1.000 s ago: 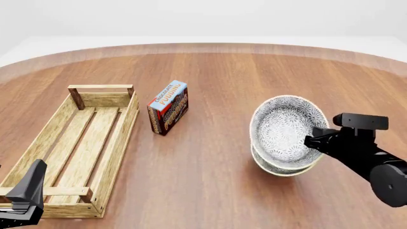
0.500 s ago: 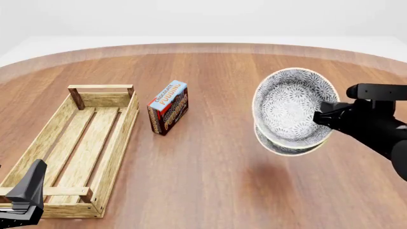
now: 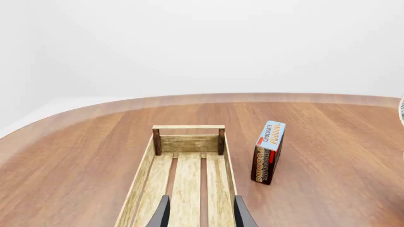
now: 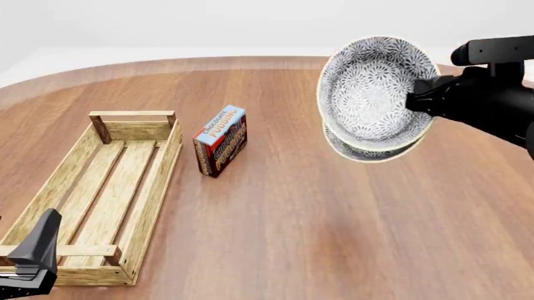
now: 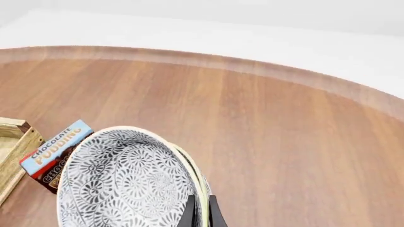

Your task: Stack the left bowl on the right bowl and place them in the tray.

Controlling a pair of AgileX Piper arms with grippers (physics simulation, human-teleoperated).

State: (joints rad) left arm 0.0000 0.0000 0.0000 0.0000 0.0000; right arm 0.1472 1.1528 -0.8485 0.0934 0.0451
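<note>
The two grey-floral bowls are nested and tilted on edge, high above the table's right side. The upper bowl (image 4: pixel 371 90) (image 5: pixel 120 184) sits inside the lower bowl (image 4: pixel 367 153) (image 5: pixel 199 182), of which only a rim crescent shows. My right gripper (image 4: pixel 414 100) (image 5: pixel 202 216) is shut on both rims at their right edge. The tray (image 4: pixel 159 181) (image 3: pixel 188 142), a long pale slatted crate, lies at the left with nothing in it. Over its near end my left gripper (image 4: pixel 37 250) (image 3: pixel 200 216) hangs open, holding nothing.
A chocolate pudding box (image 4: pixel 221 140) (image 3: pixel 268 151) (image 5: pixel 54 153) stands upright just right of the tray's far end, between the tray and the bowls. The round wooden table's far edge (image 4: pixel 250 60) curves behind.
The right gripper has lifted the nested bowls well off the table, up and slightly to the left. The left arm, tray and pudding box have not moved.
</note>
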